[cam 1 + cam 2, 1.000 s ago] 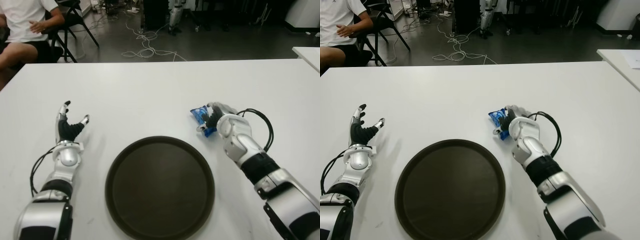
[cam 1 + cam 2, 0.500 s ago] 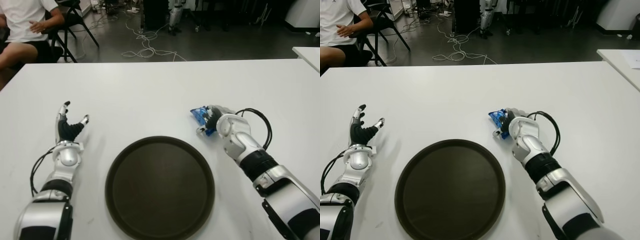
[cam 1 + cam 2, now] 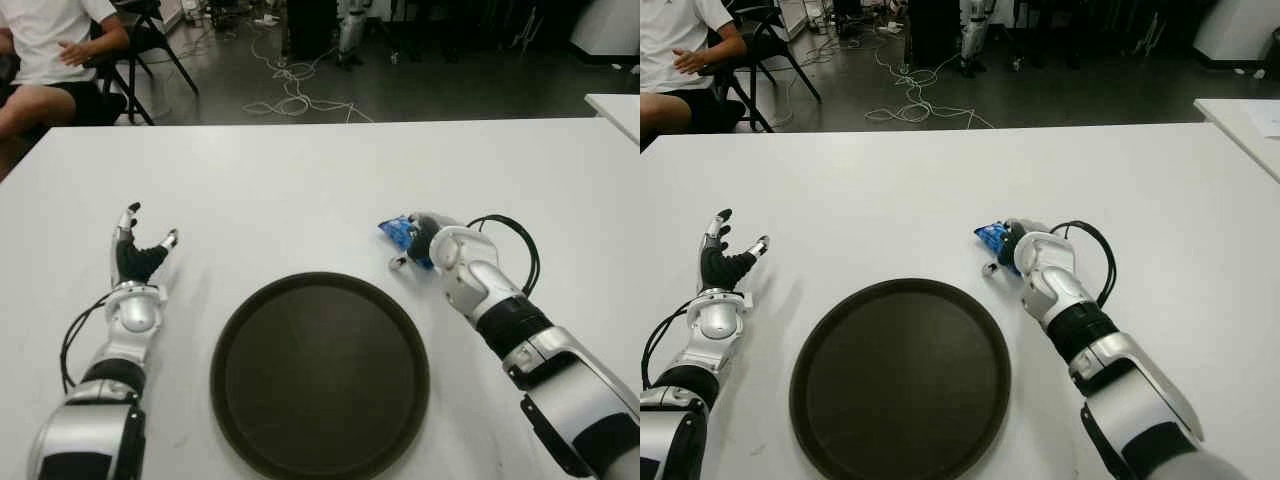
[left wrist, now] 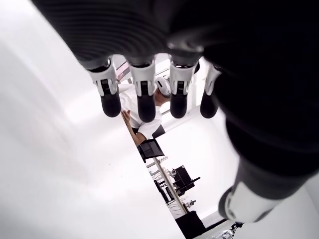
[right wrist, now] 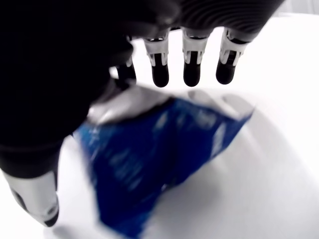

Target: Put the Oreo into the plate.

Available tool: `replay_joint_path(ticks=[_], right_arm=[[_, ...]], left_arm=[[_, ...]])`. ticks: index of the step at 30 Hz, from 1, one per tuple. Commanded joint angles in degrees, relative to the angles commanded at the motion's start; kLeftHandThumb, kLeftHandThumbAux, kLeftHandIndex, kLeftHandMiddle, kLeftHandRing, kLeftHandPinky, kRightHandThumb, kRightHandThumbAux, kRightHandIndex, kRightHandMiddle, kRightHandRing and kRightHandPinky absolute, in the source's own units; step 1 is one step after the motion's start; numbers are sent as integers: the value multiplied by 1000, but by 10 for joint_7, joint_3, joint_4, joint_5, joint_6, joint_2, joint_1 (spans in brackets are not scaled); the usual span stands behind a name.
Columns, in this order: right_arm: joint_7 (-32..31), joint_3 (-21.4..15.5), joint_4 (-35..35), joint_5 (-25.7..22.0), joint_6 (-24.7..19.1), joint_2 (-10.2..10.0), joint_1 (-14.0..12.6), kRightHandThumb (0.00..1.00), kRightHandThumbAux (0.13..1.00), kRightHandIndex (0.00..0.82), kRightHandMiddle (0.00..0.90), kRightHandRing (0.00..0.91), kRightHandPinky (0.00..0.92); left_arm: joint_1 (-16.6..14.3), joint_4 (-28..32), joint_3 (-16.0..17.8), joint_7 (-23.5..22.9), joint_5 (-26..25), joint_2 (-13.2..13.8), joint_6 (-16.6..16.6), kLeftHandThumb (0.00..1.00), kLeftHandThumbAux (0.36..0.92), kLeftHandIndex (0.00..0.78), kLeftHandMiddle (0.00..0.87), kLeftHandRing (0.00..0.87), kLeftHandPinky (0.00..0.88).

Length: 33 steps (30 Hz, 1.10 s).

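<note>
The Oreo is a blue packet (image 3: 398,231) lying on the white table (image 3: 300,190), just beyond the right rim of the round dark plate (image 3: 320,375). My right hand (image 3: 422,243) is over the packet's near right side. In the right wrist view the packet (image 5: 159,149) lies under the palm, the fingers (image 5: 192,69) reach out past it uncurled, and the thumb (image 5: 35,204) stands off to one side. My left hand (image 3: 138,256) is idle, left of the plate, with spread fingers (image 4: 144,99) holding nothing.
A person (image 3: 50,50) sits on a chair beyond the table's far left corner. Cables (image 3: 290,95) trail over the floor behind the table. The corner of another white table (image 3: 615,105) shows at the far right.
My right hand has crept a little left over the packet, and its thumb tip now shows apart from the packet. The left hand has not moved.
</note>
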<state>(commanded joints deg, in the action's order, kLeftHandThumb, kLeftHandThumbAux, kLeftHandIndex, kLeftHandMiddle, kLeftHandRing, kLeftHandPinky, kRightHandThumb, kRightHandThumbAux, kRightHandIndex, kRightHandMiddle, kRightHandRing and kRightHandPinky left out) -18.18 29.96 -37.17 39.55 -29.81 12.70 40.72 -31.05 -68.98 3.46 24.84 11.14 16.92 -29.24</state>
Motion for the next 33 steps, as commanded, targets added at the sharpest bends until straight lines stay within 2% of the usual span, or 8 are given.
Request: replay_joint_path(ticks=[9, 17, 33], right_arm=[[5, -3, -1, 0, 0, -2, -1, 0, 704, 55, 94, 50, 0], [15, -10, -26, -5, -2, -13, 4, 0, 703, 63, 100, 61, 0], [36, -19, -62, -11, 1, -25, 13, 0, 703, 59, 93, 58, 0]], left_arm=[[0, -1, -2, -2, 2, 1, -3, 0, 735, 70, 96, 68, 50], [0, 0, -1, -4, 1, 2, -7, 0, 757, 72, 97, 68, 42], [0, -1, 4, -11, -7, 0, -12, 0, 759, 71, 93, 68, 50]])
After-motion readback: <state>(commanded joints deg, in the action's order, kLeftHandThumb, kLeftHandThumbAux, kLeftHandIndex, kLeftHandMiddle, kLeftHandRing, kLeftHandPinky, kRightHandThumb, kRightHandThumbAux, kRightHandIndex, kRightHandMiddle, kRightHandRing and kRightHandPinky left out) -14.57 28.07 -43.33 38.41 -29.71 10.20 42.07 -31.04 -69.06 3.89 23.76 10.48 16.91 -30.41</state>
